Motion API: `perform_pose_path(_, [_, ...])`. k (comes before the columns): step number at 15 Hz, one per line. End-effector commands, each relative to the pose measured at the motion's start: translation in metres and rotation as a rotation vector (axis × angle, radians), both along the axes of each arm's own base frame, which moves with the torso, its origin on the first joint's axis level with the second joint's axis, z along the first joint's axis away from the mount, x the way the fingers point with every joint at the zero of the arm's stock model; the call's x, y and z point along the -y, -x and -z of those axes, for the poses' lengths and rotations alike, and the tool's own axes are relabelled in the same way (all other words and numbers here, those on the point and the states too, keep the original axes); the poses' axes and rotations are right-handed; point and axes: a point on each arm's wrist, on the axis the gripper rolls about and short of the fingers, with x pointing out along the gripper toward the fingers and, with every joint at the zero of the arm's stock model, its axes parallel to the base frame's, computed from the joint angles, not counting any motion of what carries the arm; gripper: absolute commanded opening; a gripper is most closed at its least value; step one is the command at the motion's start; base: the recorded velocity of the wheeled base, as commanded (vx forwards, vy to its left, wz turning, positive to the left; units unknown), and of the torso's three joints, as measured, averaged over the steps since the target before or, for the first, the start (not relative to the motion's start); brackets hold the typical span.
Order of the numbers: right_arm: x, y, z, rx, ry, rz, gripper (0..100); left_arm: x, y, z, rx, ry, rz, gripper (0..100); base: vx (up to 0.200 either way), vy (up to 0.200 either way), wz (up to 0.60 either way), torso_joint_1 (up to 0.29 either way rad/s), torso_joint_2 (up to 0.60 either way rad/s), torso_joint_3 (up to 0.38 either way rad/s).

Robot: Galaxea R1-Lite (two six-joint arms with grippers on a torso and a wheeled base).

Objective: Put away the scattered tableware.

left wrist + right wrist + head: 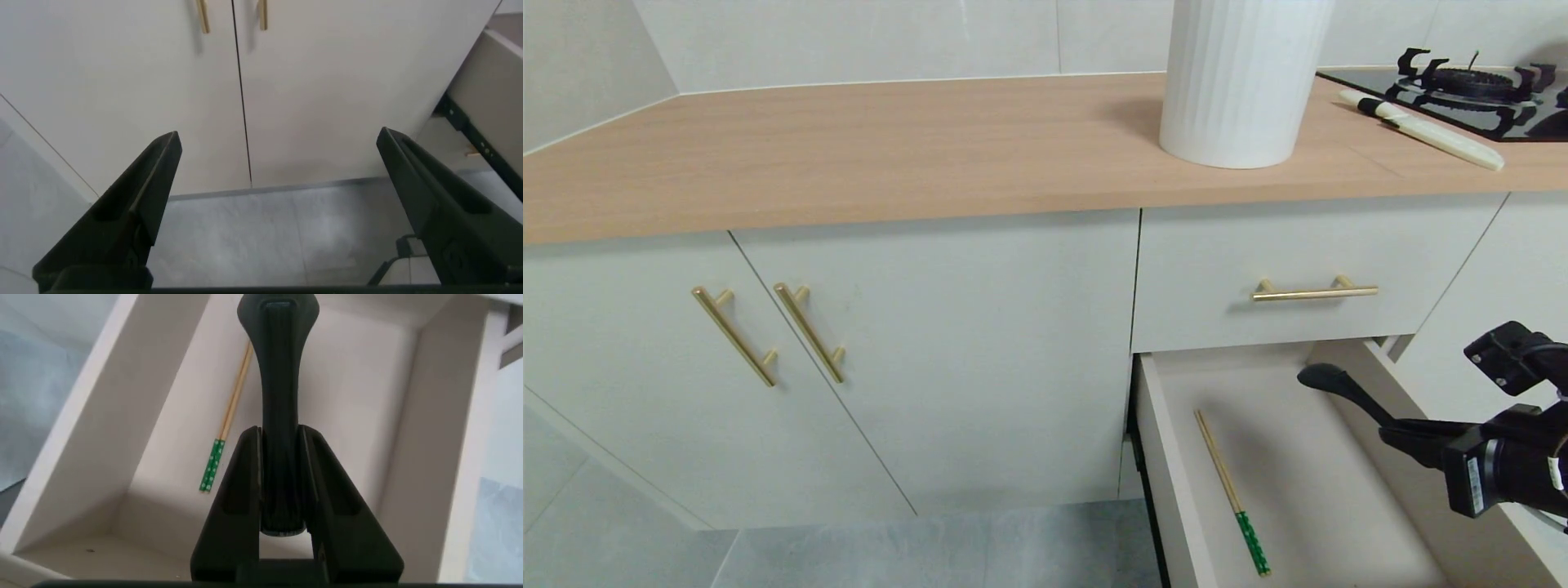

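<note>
Your right claw [1409, 433] is clamped on the handle of a slim black utensil [1339, 388] with a broader, rounded far end; you can't tell whether it is a spoon or a spatula. It hangs over the right side of the open white drawer [1164, 457], above the drawer floor and not touching it.

Around it, from the biggest down:
- The wooden counter [890, 147] runs across the top.
- Two shut cabinet doors [980, 351] are below it on the left.
- A shut drawer [1258, 253] sits directly over the open one.
- A tall white ribbed canister [1237, 82], a black stove [1470, 90] and a pale knife [1421, 129] are on the counter.
- A pair of chopsticks [1229, 490] with green ends lies in the open drawer near its left wall, well apart from the utensil.

Your left claw [278, 140] is spread wide with nothing in it, facing the cabinet doors.

The utensil's long axis runs from the claw toward the drawer's back, rounded end first. The chopsticks lie front to back, green ends toward the drawer front.
</note>
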Motion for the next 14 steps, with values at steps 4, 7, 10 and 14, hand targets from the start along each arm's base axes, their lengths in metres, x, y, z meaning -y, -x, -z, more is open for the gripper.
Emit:
perform_pose_path(4, [-0.001, -0.003, 0.006, -0.027, 0.006, -0.003, 0, 0.0, 0.0, 0.0, -0.001, 0.0, 0.0, 100, 0.0, 0.0, 0.0, -0.005, 0.02, 0.01])
perform_pose_path(7, [-0.008, -0.015, 0.014, -0.074, 0.032, -0.023, 0, 0.0, 0.0, 0.0, -0.001, 0.0, 0.0, 100, 0.0, 0.0, 0.0, 0.0, 0.0, 0.0])
perform_pose_path(10, [-0.026, -0.038, 0.039, -0.212, 0.012, 0.052, 0, 0.0, 0.0, 0.0, -0.001, 0.0, 0.0, 100, 0.0, 0.0, 0.0, 0.0, 0.0, 0.0])
perform_pose_path(14, [-0.033, -0.06, 0.078, -0.334, 0.042, 0.072, 0, 0.0, 0.0, 0.0, -0.001, 0.0, 0.0, 100, 0.0, 0.0, 0.0, 0.0, 0.0, 0.0])
